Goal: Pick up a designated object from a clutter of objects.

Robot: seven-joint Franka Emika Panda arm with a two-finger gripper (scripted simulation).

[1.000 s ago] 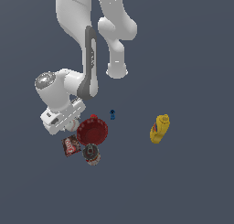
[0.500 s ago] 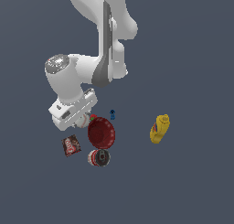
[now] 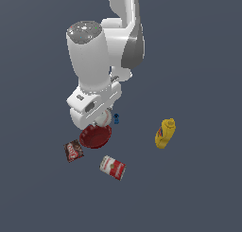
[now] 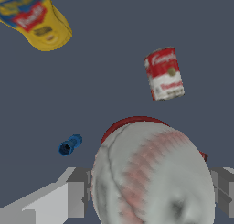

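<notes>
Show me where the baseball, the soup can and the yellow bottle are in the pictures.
baseball (image 4: 153,177): wrist view, on its stitched front surface.
soup can (image 3: 112,167): exterior view, on its label.
yellow bottle (image 3: 164,133): exterior view, on the middle of its body.

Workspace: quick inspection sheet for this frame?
Surface: plain dark floor.
Job's thing: baseball sits between the gripper fingers, in front of the red bowl.
Clutter: soup can on its side, dark red packet, small blue piece, yellow bottle lying apart.
Gripper: shut on baseball.
Cables: nothing seen.
Surroundings: nothing seen.
</notes>
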